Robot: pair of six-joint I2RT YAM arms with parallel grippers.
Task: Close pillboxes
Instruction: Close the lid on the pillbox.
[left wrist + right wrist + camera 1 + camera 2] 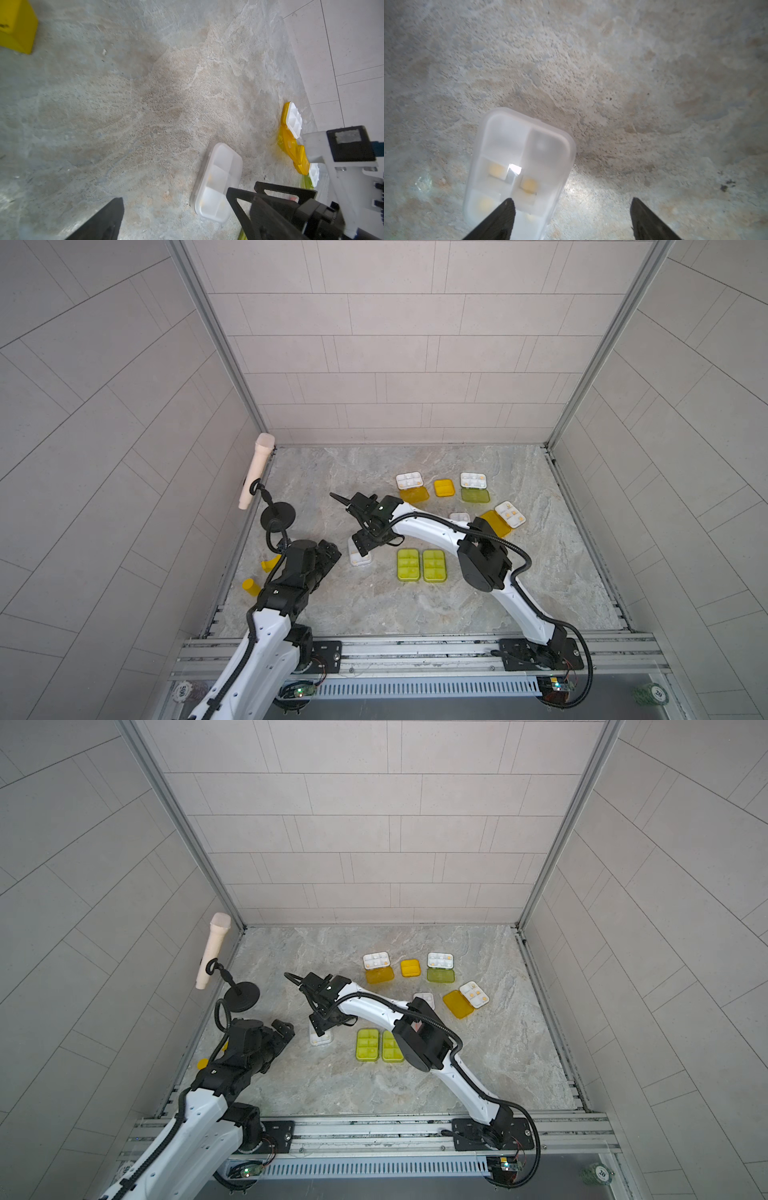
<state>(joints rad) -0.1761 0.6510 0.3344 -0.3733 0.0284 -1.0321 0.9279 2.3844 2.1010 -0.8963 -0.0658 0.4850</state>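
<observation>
So from where I'm standing, the closest thing is the left gripper [175,194]. It hangs low over the grey marbled stone-look table [374,605] with its black fingers spread wide and nothing between them. A small yellow plastic cylinder [249,587] sits by the table's left edge, near that arm.

Just past it is the clear-lidded white plastic pillbox [360,559], lid down. In the right wrist view you can see pale pills through the frosted top. The right arm stretches across from the other side, and the right gripper [572,201] is right over this box, fingers spread wide too, gripping nothing. One fingertip is over the box's end, the other over bare table. Can't tell if that tip actually touches the lid.

To the right of it is a shut yellow-green plastic pillbox [407,565], with a second yellow-green pillbox [434,566] just beside it, also shut.

Further back, a small pale pillbox [424,999] peeks out from behind the right arm, and I can't call its lid. Right of that, an open one lies at an angle: white six-compartment tray [473,994], translucent orange lid [457,1003] flat on the table.

Back row, three across: an open white tray with a flat orange lid [409,480], a little shut orange pillbox [444,488], and an open white tray with a yellow-green lid [473,480].

Over at the left wall, a beige microphone [255,468] sits on a black round-based stand [278,514].
</observation>
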